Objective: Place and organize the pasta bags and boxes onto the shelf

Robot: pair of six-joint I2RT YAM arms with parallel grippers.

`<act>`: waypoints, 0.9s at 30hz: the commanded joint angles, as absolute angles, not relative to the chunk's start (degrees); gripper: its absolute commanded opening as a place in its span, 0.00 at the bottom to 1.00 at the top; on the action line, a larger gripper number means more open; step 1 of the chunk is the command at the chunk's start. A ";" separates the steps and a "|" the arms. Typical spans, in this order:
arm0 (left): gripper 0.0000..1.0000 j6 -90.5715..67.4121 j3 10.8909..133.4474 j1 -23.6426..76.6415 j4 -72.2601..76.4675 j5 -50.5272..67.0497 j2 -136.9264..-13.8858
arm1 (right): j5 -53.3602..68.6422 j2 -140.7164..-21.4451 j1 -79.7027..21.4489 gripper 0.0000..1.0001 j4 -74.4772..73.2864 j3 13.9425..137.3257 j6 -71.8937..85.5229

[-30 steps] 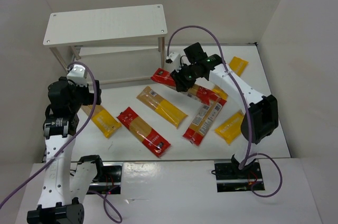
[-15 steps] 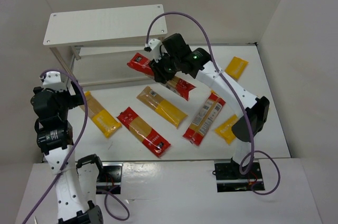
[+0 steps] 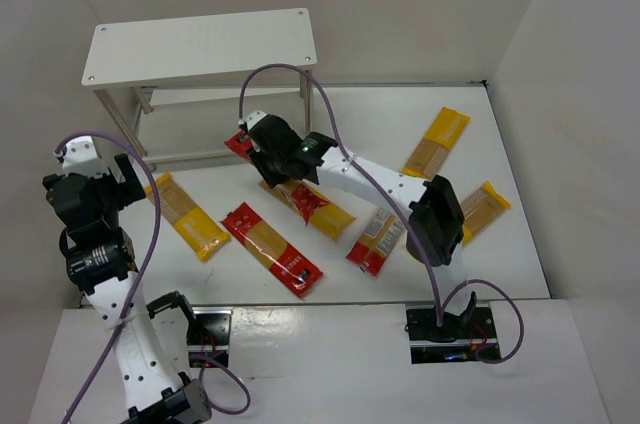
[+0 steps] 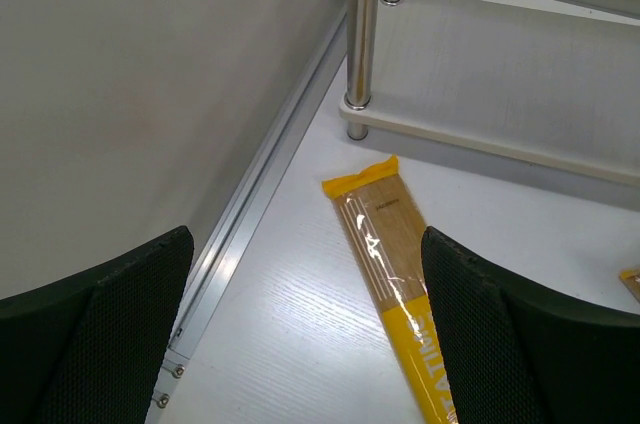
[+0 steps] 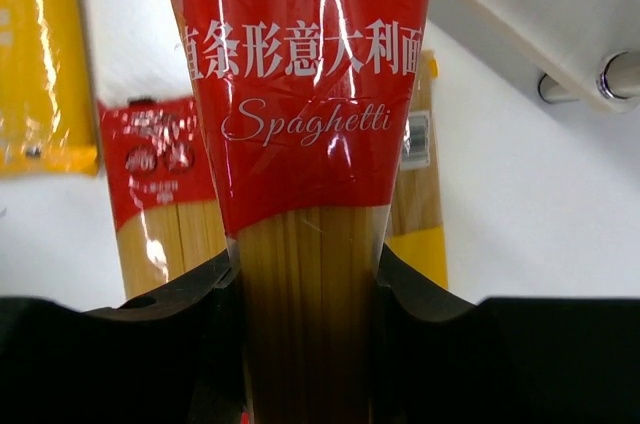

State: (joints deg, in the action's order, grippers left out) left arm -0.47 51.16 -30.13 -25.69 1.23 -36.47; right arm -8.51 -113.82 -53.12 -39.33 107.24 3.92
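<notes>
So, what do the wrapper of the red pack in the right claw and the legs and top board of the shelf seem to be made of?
Red pack in the right claw: thin glossy plastic film; it shows bright glare streaks and a clear window. Shelf legs: polished metal, likely steel; mirror-like reflections. Top board: matte white, perhaps painted wood or laminate.

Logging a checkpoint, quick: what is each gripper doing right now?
Left gripper: open, holding nothing.
Right gripper: closed on a red pack.
</notes>
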 commanded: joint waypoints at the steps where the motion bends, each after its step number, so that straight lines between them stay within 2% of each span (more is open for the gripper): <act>1: 1.00 -1.85 51.06 -31.11 -24.26 0.35 -35.16 | -21.25 -114.16 -54.58 0.00 -26.72 108.19 10.01; 9: 1.00 -1.85 50.54 -31.11 -24.26 0.35 -35.16 | -36.19 -123.30 -55.11 0.00 -25.49 114.42 11.60; 15: 1.00 -1.85 50.54 -31.11 -24.26 0.35 -35.16 | -38.94 -129.27 -55.11 0.00 -27.15 124.00 10.46; 23: 1.00 -1.85 50.54 -31.11 -24.26 0.88 -35.16 | -43.76 -142.10 -55.11 0.00 -36.44 149.03 5.46; 24: 1.00 -1.85 50.54 -31.11 -24.26 1.40 -35.16 | -43.77 -147.51 -54.59 0.00 -38.82 158.98 4.84; 27: 1.00 -1.24 50.54 -31.11 -24.26 2.02 -35.16 | -46.32 -149.06 -54.58 0.00 -37.71 161.79 1.93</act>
